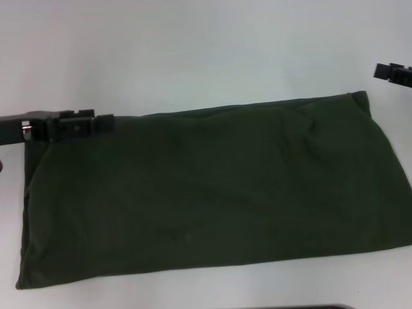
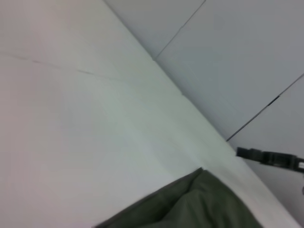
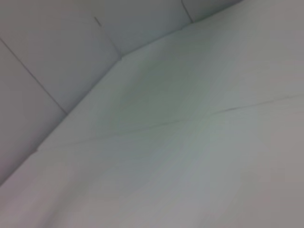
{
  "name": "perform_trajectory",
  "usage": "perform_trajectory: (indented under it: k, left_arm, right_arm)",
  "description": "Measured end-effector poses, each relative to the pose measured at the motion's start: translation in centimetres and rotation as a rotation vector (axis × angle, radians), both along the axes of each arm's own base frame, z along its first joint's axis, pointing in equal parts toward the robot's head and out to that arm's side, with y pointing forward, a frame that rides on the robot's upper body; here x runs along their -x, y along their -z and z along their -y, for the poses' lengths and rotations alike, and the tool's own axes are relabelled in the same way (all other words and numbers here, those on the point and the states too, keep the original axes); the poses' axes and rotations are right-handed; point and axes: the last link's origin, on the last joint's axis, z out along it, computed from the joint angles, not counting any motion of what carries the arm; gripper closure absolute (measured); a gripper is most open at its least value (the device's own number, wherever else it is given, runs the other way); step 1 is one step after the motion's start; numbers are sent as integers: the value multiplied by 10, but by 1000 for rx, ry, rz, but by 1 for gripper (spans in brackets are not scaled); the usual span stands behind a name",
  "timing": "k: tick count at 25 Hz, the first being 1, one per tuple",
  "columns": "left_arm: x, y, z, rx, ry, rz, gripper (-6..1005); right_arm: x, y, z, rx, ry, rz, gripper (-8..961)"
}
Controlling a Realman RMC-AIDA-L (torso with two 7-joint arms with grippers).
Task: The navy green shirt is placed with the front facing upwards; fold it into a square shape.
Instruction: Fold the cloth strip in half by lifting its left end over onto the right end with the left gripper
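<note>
Folded green shirt (image 1: 219, 193) is lying near you. Your left gripper (image 1: 106, 120) is over its far-left edge; right gripper (image 1: 386, 71) is hovering far right. Grip on either: left, you cannot tell; right, none

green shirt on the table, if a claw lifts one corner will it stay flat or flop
Probably flop: the green shirt lies limp in soft folded layers with faint wrinkles, so a lifted corner would likely drape and the layers peel apart. Pushed, it would likely bunch rather than slide whole across the white table. It seems light.
</note>
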Motion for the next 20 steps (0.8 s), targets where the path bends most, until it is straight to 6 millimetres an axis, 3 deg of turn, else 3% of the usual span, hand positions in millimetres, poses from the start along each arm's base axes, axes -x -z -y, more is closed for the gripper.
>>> perform_trajectory:
  k: [7, 15, 20]
  left_arm:
    - [15, -9, 8, 15, -38, -42, 84]
    - [30, -25, 20, 23, -100, -52, 84]
    - [37, -29, 27, 19, -125, -60, 87]
  right_arm:
    - [-17, -11, 13, -19, 77, -13, 298]
    - [-21, -13, 16, -28, 106, -22, 33]
    - [-25, -13, 16, -41, 127, -10, 35]
